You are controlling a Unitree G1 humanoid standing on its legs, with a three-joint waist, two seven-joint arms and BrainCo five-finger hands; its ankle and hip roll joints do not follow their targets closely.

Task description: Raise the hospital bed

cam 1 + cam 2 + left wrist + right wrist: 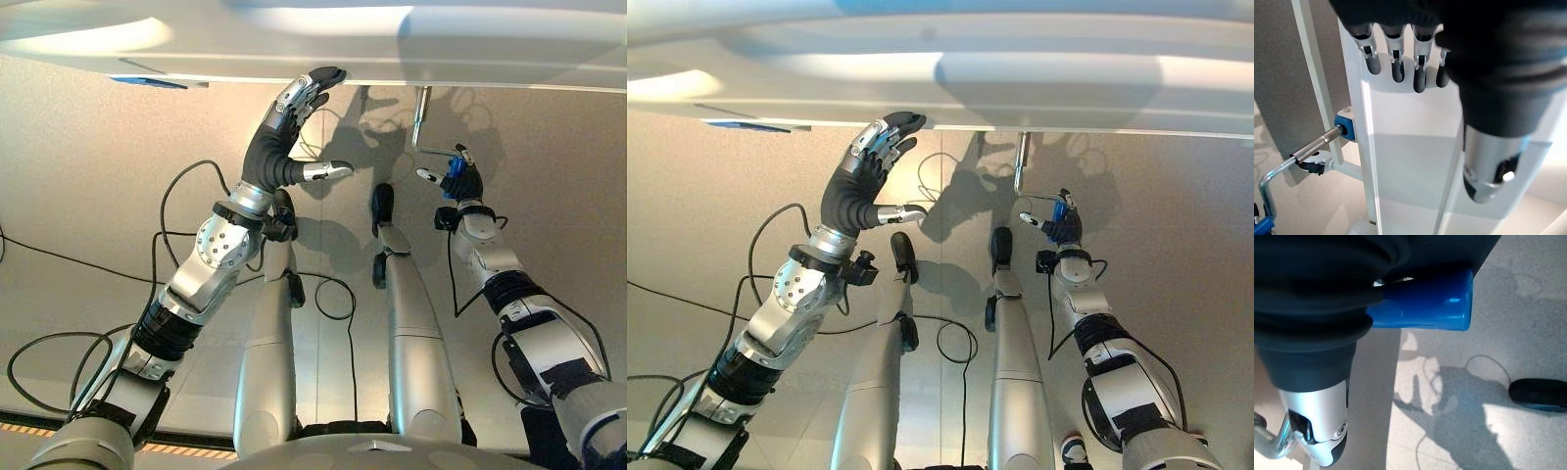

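Two hands are at work beneath the bed's white end board (392, 39), and the nearer one to the robot's body is the right hand (458, 184), which has its fingers still open around the blue grip (1425, 301) of the metal crank handle (423, 122). In its own wrist view the blue grip sits against the open hand, with its end poking out past the dark cover. From the grip the bent crank rod runs up to a blue socket (1345, 128) on the bed frame. Farther out, the left hand (299, 103) is open, its straight fingertips (1396, 68) resting flat against the white board, likely as a brace. I judge the cranking step is still ahead; the next move calls for closing the fingers round the grip, then turning it in a steady circle without letting it slip from the curled fingers
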